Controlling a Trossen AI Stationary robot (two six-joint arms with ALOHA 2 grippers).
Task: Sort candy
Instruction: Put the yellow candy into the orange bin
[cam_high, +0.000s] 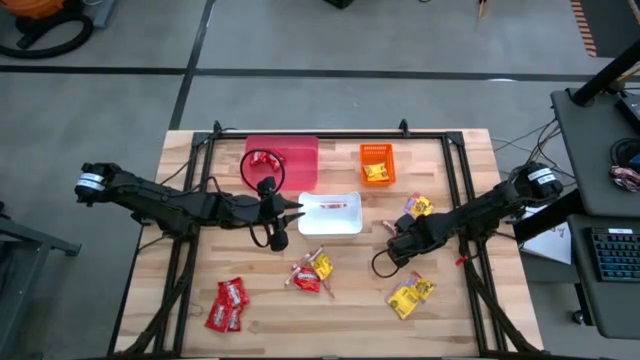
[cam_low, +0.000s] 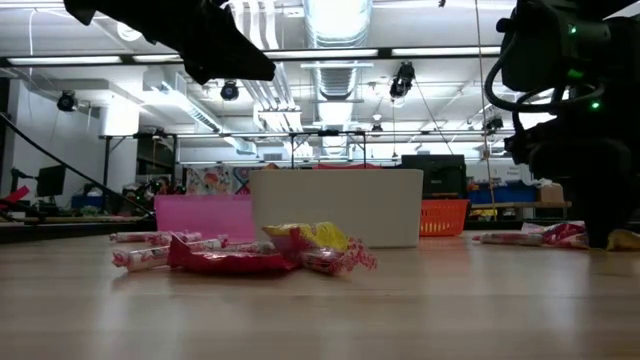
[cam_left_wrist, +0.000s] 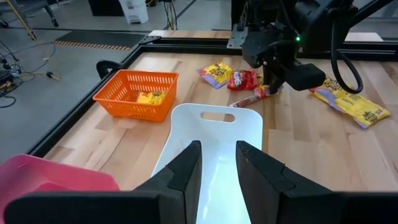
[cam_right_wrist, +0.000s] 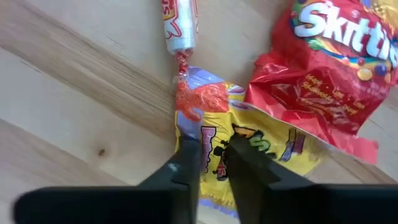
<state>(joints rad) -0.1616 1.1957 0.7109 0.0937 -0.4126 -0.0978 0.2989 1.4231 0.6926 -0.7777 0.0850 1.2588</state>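
The right gripper (cam_right_wrist: 214, 163) covers the middle of a yellow packet (cam_right_wrist: 261, 155), and its lower end shows between the fingers. A red packet (cam_right_wrist: 329, 68) and a stick (cam_right_wrist: 180, 22) are cut off. The left fingers (cam_left_wrist: 186, 174) hide part of the white bin (cam_left_wrist: 217, 134).

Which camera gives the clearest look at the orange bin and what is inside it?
The left wrist view: the orange bin sits unobstructed, its mesh walls and a yellow-orange packet inside plainly visible. The high view shows it from above, small, with yellow contents. The low view catches only part of its side behind the white bin. The right wrist view misses it.
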